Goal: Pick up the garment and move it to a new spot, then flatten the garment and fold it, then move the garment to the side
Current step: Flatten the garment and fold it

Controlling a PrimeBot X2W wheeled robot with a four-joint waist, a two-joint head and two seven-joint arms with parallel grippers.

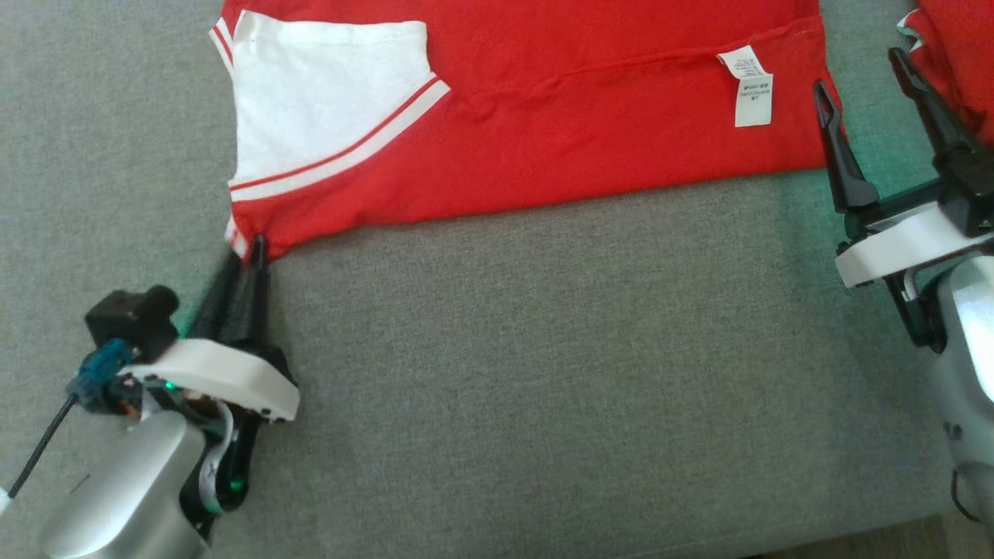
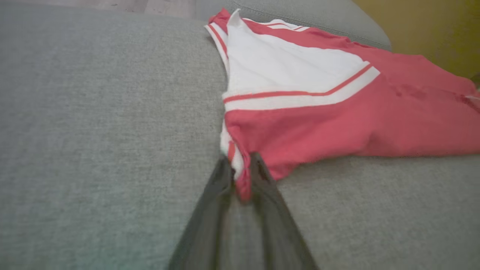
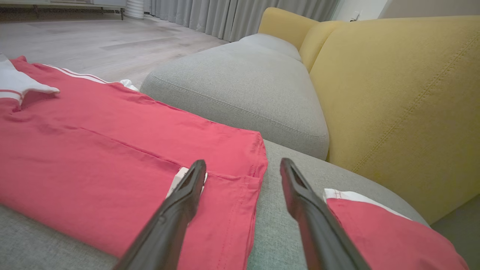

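**Grey Seat, Yellow Back, Pale Floor**

A broad grey seat cushion (image 1: 559,373) of finely flecked weave spreads across the foreground. In the right wrist view a second grey cushion (image 3: 243,86), rounded and seamed along its rim, butts against it. A mustard-yellow backrest (image 3: 397,105) rises just beside both. Beyond lies pale wood flooring (image 3: 93,41), with pleated grey curtains (image 3: 232,17) at the far end and a white ribbed cylinder (image 3: 134,7) beside them.

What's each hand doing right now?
Left hand: closed on a corner of the garment.
Right hand: open, holding nothing.
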